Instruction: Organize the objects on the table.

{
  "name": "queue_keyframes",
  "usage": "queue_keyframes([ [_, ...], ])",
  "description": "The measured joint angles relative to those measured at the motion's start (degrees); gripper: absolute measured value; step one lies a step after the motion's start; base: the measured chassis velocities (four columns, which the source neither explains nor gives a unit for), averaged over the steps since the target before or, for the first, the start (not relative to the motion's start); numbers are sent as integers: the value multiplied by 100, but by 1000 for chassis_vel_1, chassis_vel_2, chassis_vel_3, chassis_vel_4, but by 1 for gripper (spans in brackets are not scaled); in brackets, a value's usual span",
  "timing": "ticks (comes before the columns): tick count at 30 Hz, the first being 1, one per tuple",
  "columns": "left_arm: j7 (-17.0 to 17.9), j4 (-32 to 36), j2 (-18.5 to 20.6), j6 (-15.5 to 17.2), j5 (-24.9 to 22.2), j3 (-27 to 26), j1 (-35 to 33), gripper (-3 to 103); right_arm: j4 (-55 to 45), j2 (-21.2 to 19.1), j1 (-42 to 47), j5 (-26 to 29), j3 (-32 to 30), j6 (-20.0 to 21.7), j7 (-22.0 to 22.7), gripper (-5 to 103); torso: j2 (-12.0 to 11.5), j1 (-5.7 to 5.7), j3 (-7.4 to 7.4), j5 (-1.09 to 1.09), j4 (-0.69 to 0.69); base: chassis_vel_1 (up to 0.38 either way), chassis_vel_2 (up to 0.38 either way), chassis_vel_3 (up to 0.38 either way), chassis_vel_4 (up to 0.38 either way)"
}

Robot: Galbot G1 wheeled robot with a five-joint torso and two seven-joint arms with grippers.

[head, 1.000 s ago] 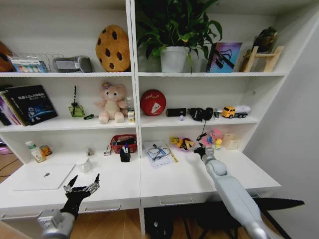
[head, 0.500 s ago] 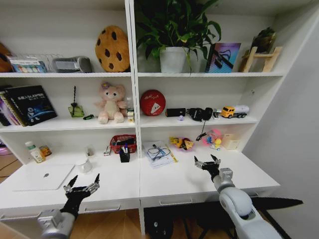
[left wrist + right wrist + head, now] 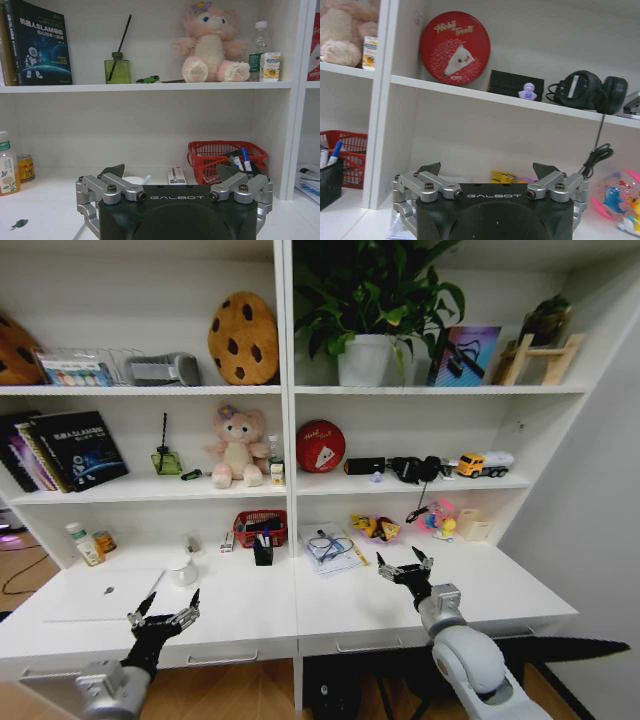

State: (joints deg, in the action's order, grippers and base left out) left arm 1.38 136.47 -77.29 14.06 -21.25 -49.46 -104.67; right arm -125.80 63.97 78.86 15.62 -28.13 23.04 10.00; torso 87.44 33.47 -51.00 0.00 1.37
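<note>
Currently hovering empty with fingers spread wide: right hand (image 3: 404, 568) above the worktop (image 3: 330, 608) near the yellow packet (image 3: 372, 528), left hand (image 3: 165, 616) by the silver laptop (image 3: 100, 593); best to lower squarely over one object before closing.

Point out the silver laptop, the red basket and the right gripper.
silver laptop (image 3: 95, 593), head view, middle of its closed lid.
red basket (image 3: 259, 527), head view, its front mesh wall.
right gripper (image 3: 403, 564), head view, midway between its open fingertips.
</note>
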Motion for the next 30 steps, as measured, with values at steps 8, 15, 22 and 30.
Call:
queue_keyframes([
  [8, 0, -1, 0, 0, 0, 0, 0, 100, 45, -74, -41, -102, 47, -9, -46, 100, 0, 0, -1, -4, -1, 274, 277, -270, -258],
  [15, -2, 0, 0, 0, 0, 0, 0, 100, 124, -2, -42, -141, 95, -25, -59, 100, 0, 0, 0, 0, -1, 349, 354, -346, -349],
  [22, -1, 0, 0, 0, 0, 0, 0, 100, 159, 23, -56, -141, 110, -29, -61, 100, 0, 0, 0, 0, 0, 353, 371, -366, -372],
  [30, -2, 0, 0, 0, 0, 0, 0, 100, 131, 15, 12, 88, 136, -19, -36, 100, 0, 0, 0, -2, 1, 336, 325, -348, -332],
])
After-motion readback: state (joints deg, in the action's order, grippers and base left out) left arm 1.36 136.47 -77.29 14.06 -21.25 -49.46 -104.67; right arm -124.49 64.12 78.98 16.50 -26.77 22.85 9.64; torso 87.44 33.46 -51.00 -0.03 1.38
